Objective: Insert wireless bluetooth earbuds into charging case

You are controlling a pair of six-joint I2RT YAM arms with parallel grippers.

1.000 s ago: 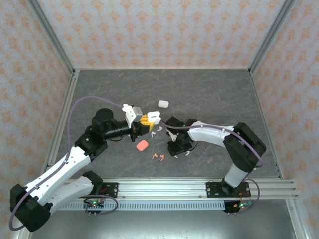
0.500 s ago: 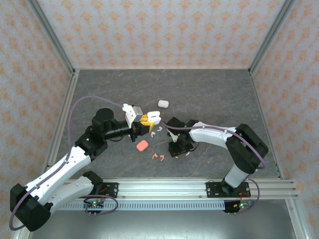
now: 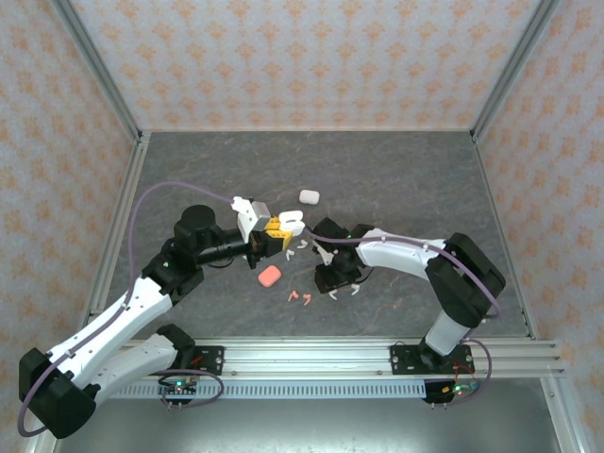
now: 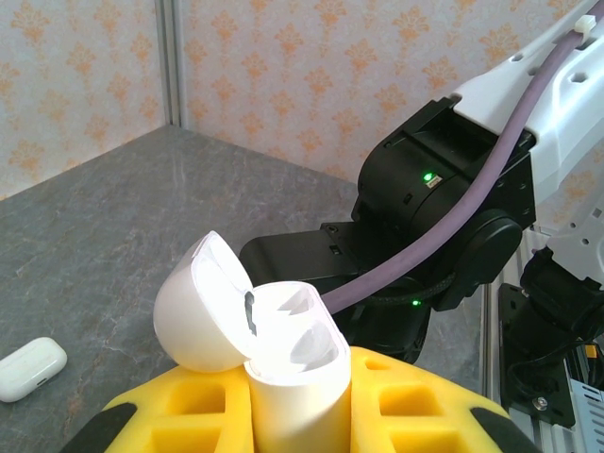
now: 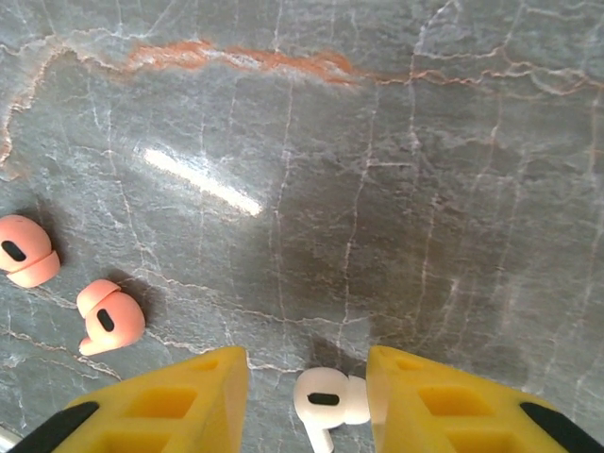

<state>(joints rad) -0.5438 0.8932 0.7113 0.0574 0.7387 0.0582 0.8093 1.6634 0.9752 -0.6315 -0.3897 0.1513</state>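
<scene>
My left gripper is shut on a white charging case, held upright above the table with its lid flipped open to the left. Both sockets look empty. My right gripper points down at the table, open. A white earbud lies between its yellow fingers, touching the right finger with a gap to the left one. Two salmon-pink earbuds lie on the table to the left of that gripper. In the top view the right gripper sits just right of the pink earbuds.
A pink closed case lies below the left gripper. A white closed case rests farther back and shows as the white closed case in the left wrist view. More white earbuds lie between the grippers. The right arm's black wrist looms close behind the held case.
The right gripper has edged slightly to the left over the table. The left arm and its case have stayed still.
</scene>
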